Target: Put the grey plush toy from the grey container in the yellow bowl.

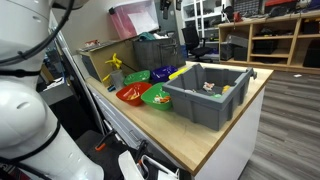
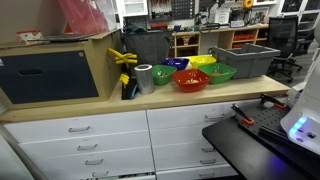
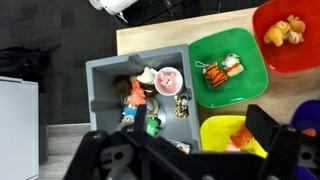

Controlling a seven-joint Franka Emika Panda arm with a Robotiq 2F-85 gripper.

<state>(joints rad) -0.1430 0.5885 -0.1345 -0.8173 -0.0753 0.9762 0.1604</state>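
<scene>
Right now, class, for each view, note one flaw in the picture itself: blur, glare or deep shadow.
Wrist view: the gripper is a dark, unfocused mass across the bottom, the grey container sharp. In an exterior view, the white robot arm looms soft at the left. In an exterior view, the robot casing glows overexposed at the right edge.

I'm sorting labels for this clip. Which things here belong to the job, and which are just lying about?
Job: grey bin, holding mixed toys (the grey plush cannot be picked out among them); yellow bowl; open tool.
Lying about: green bowl; red bowl; blue bowl; yellow clamps.
</scene>
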